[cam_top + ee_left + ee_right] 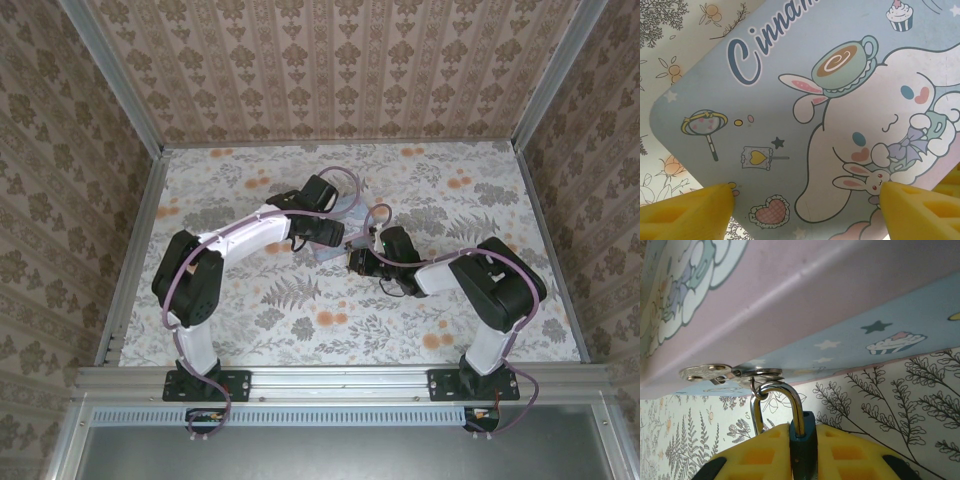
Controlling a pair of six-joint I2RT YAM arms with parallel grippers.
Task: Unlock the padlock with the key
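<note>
My right hand (802,436) clamps the padlock (803,442); my left hand (806,192) gapes above the tin (765,90). Hold steady, then fetch the key (705,373).

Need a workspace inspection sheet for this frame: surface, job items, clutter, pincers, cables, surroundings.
Surface: floral-print table cover, lying flat.
Job's things: teal padlock, its shackle hanging from a metal loop at the edge of the Cinnamoroll tin; key not seen.
Clutter: nothing seen.
Pincers: left pincer open over the tin lid; right pincer shut on the padlock body.
Cables: purple cables along both arms, looped at the wrists.
Surroundings: wallpapered walls; aluminium rail at the near edge.
</note>
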